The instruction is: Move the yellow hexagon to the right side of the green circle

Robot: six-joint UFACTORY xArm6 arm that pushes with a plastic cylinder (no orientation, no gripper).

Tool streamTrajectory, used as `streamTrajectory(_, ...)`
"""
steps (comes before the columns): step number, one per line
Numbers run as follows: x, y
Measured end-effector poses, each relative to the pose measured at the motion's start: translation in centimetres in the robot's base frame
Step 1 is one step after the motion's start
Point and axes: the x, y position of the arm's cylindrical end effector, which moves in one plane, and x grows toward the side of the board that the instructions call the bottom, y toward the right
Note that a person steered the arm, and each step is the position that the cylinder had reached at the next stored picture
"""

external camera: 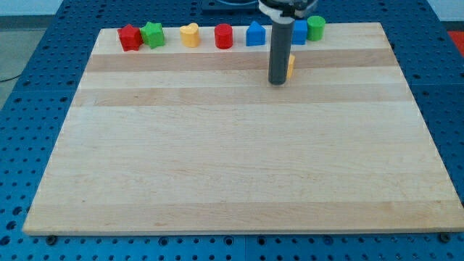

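The yellow hexagon (291,65) lies near the board's top, mostly hidden behind my rod; only its right edge shows. My tip (278,83) rests on the board just left of it and slightly below, touching or nearly touching it. The green circle (316,27) stands at the board's top edge, above and to the right of the hexagon.
Along the top edge of the wooden board (232,167) stand a red block (130,37), a green star (153,34), a yellow heart (190,34), a red cylinder (223,35), a blue house-shaped block (254,33) and a blue block (299,32) beside the green circle.
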Motion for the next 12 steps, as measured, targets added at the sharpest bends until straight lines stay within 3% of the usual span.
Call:
streamTrajectory(1,-2.5,4.2)
streamTrajectory(2,-4.4,4.8)
streamTrajectory(4,-2.5,-3.8)
streamTrajectory(5,-4.8,-4.6)
streamTrajectory(6,-7.0,-0.9)
streamTrajectory(8,-7.3,8.2)
streamTrajectory(10,-5.5,9.5)
streamTrajectory(12,-7.8,12.1)
